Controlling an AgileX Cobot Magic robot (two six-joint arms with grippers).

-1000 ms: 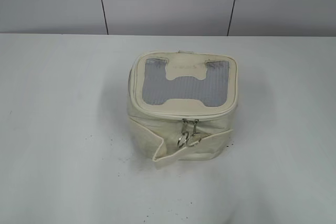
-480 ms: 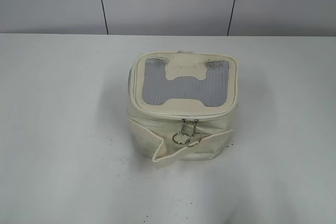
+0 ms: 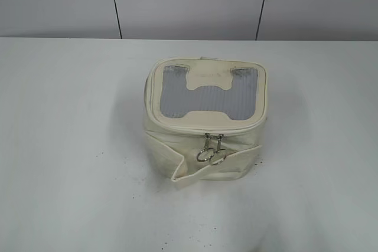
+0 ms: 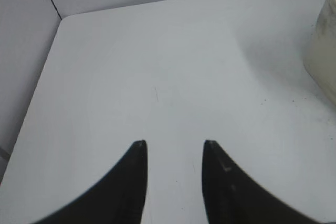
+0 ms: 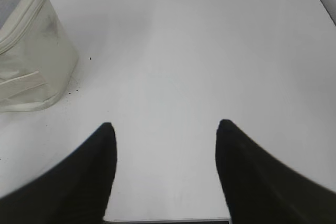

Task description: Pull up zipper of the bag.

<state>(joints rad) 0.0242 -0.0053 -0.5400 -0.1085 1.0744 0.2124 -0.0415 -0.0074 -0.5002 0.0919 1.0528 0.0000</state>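
The cream-white boxy bag [image 3: 204, 146] stands on the white table [image 3: 71, 146], with a bone-shaped grey mesh panel [image 3: 207, 95] in its cream top. The zipper [image 3: 207, 127] runs round the top rim. Its two silver pulls with rings [image 3: 211, 155] hang side by side at the front. A loose cream band [image 3: 195, 172] crosses the front. My left gripper [image 4: 173, 142] is open and empty over bare table; the bag's side [image 4: 323, 40] shows at the right edge of its view. My right gripper [image 5: 165, 124] is open and empty; the bag [image 5: 31, 56] lies at its upper left. Neither gripper shows in the exterior view.
A grey panelled wall [image 3: 189, 1] stands behind the table's far edge. The table's left edge and corner [image 4: 60, 19] show in the left wrist view. Small dark specks lie on the table near the bag.
The rings of the zipper pulls have swung slightly at the front of the bag. The bag itself has not moved.
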